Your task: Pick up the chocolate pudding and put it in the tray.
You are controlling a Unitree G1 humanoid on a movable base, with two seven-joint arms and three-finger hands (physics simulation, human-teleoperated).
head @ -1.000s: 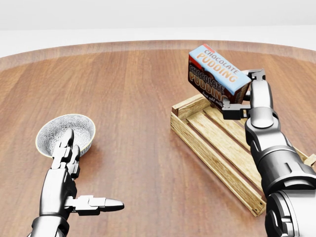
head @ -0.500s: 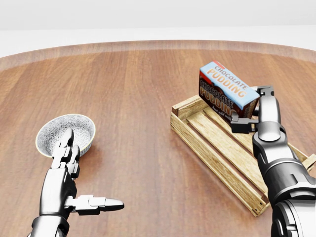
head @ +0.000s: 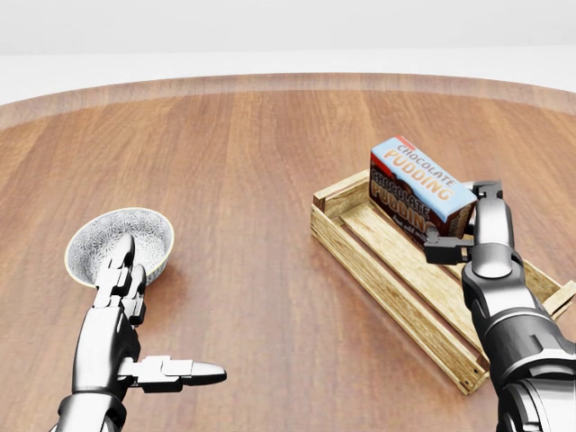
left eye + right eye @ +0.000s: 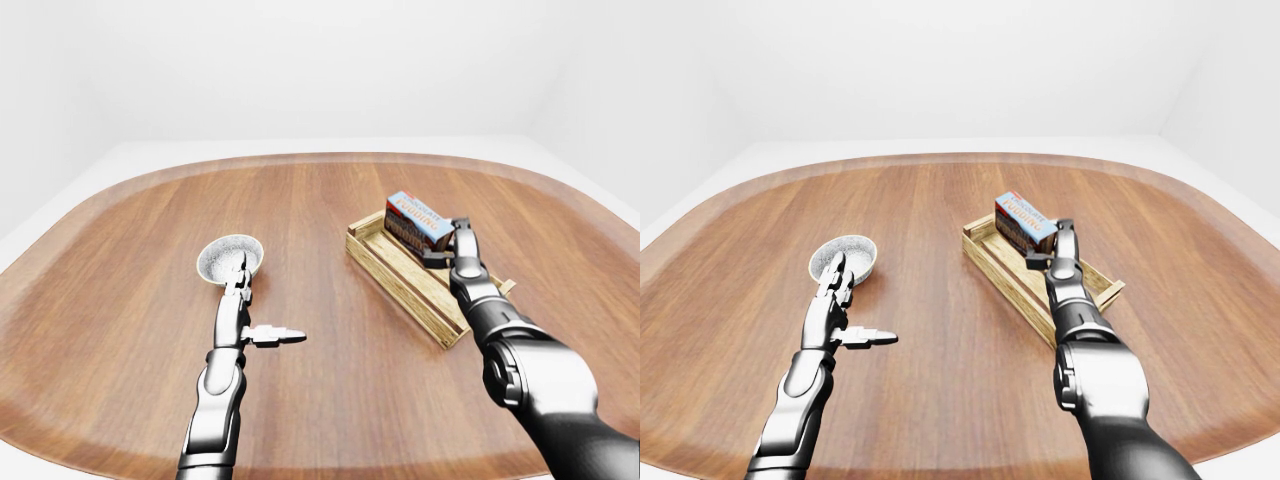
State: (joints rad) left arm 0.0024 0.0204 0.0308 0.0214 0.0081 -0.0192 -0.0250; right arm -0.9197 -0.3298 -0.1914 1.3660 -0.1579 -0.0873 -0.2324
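Observation:
The chocolate pudding (image 3: 419, 186) is a blue and brown box with its name printed on it. It sits tilted over the top end of the wooden slatted tray (image 3: 402, 266) on the right of the head view. My right gripper (image 3: 461, 220) is shut on the box's right end, thumb below and fingers behind. I cannot tell if the box's lower edge touches the slats. My left gripper (image 3: 155, 315) is open at the lower left, holding nothing, far from the tray.
A patterned white bowl (image 3: 119, 242) stands on the table at the left, just above my left hand. The round wooden table (image 4: 320, 200) spreads wide around both; its edge curves along the top of the head view.
My right hand has brought the pudding box down and to the right, from above the tray's top corner to lower over its top end. The left arm has not moved.

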